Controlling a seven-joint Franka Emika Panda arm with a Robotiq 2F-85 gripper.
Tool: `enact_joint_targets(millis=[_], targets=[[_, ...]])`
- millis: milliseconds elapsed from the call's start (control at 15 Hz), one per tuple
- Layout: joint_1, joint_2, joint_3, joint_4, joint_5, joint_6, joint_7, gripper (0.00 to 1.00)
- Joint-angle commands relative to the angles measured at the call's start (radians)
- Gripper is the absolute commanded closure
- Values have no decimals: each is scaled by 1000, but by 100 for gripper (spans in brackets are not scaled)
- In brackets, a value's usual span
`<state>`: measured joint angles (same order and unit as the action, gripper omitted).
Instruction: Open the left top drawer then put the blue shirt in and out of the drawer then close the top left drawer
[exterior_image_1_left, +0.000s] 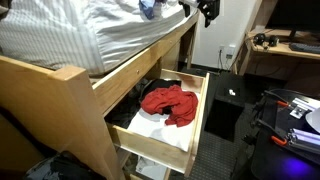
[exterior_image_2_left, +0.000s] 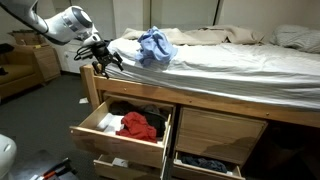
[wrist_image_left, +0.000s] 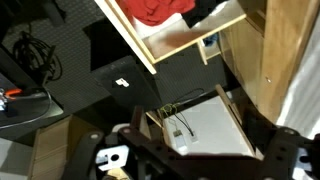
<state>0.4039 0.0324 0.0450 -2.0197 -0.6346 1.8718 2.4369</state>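
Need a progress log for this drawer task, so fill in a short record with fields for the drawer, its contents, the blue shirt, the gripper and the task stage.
top left drawer: pulled open
drawer contents: red garment and dark clothing
blue shirt: bunched on the bed, not in the drawer
gripper: looks open and empty, near the bed's corner above the drawer, apart from the shirt
task stage: drawer opened; shirt not yet placed inside

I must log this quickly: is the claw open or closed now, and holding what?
Claw: open, holding nothing; the crumpled blue cloth shirt lies apart from it.
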Motion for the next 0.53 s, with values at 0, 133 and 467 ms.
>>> enact_joint_targets(millis=[0,133,467], targets=[[-70,-25,76,-21,-29,6,19,0],[-80,-52,84,-53,-46,18,30,0],[-111,55,97,-32,-325,120,240,0]])
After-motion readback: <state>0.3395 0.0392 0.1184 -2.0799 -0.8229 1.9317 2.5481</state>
